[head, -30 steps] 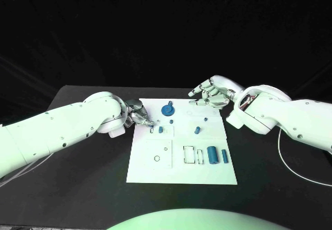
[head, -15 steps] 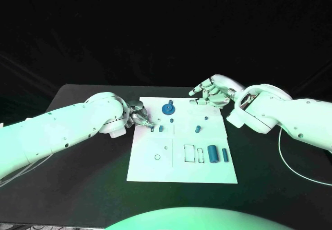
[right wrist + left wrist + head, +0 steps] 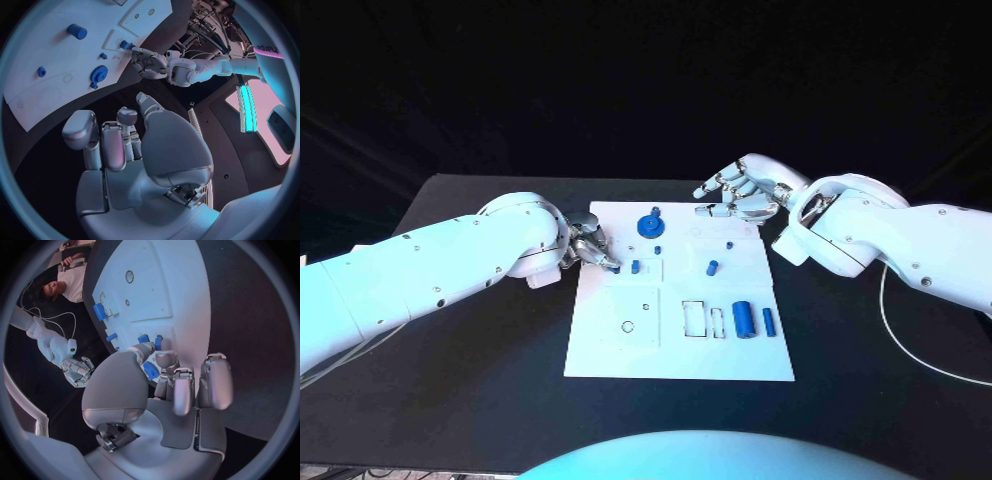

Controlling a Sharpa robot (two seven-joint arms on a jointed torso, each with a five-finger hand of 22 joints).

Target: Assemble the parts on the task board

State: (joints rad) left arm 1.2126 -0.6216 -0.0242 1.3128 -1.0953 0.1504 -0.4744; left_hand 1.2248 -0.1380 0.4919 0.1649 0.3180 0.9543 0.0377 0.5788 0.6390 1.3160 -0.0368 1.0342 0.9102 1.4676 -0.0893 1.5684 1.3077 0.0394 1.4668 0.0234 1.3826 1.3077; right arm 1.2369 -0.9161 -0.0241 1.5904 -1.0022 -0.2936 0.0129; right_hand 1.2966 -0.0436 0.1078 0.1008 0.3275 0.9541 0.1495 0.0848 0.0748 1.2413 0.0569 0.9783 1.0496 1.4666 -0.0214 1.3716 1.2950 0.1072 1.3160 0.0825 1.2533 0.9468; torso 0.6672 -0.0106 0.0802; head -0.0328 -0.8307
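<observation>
The white task board [image 3: 610,350] lies mid-table. A blue gear [image 3: 651,227] stands at its far end, and it shows behind my fingers [image 3: 150,371]. My left hand [image 3: 593,247] hovers at the board's left edge with its fingers curled. Its fingertips [image 3: 145,347] meet small blue parts [image 3: 144,338] beside a small peg [image 3: 635,267]. Whether one of them is pinched is hidden. My right hand [image 3: 740,197] hovers over the board's far right corner, fingers loosely bent, holding nothing. Another small part [image 3: 713,268] lies mid-board.
A thick blue cylinder [image 3: 744,321] and a thin one [image 3: 767,321] lie on the board's right side, next to outlined slots [image 3: 695,319]. A small ring outline [image 3: 629,327] marks the left panel. Black table [image 3: 862,340] surrounds the board.
</observation>
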